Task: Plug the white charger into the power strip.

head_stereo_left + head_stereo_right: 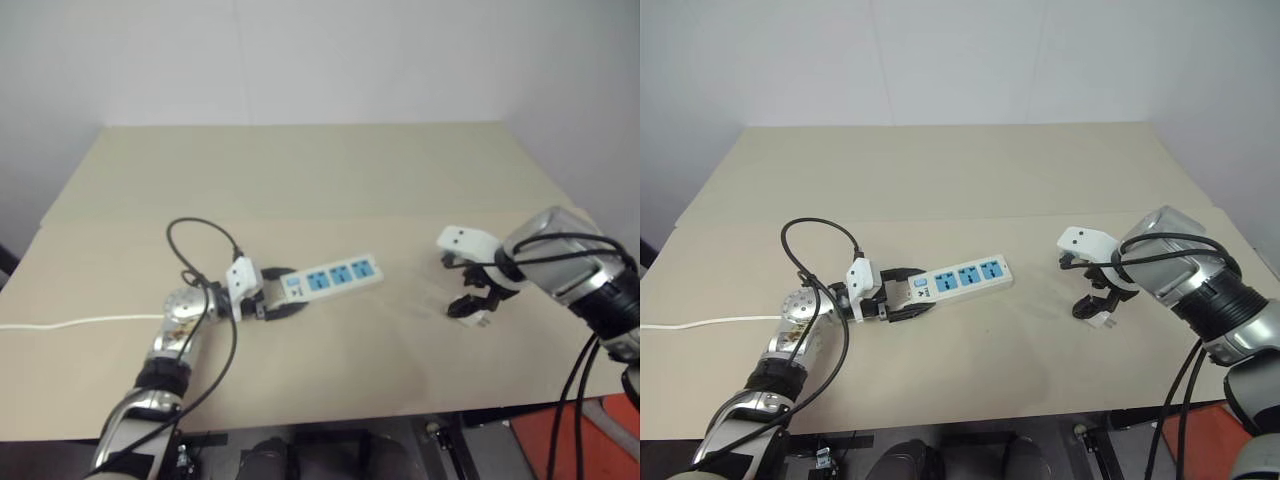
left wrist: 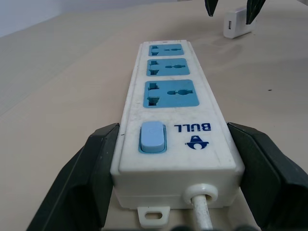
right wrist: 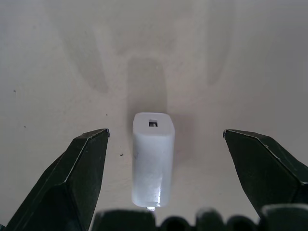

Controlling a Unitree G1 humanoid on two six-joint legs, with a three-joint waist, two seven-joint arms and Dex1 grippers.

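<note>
I see the power strip (image 1: 330, 279) lying flat on the tan table (image 1: 330, 170), a little left of the middle. It is a long white bar with three blue socket faces in a row. At one end it has a light blue switch (image 2: 152, 137) and a small blue logo beside it. A thin white cord (image 1: 70, 322) comes out of that switch end and runs off toward the left edge of the table.

My left gripper (image 1: 275, 297) is at the switch end of the strip. Its two black fingers (image 2: 82, 178) are closed on the strip, one pressed on each long side, so I have hold of it there. The gripper points nearly level, along the strip.

The white charger (image 3: 152, 159) lies on the table well to the right of the strip, apart from it. It is a small white box with rounded corners. One end face shows a little dark square port. I cannot make out its metal prongs.

My right gripper (image 3: 166, 166) points steeply down over the charger. Its black fingers (image 3: 67, 183) are spread wide, one on each side of the charger, with a clear gap on both sides. They are not touching it, and they hold nothing.
</note>
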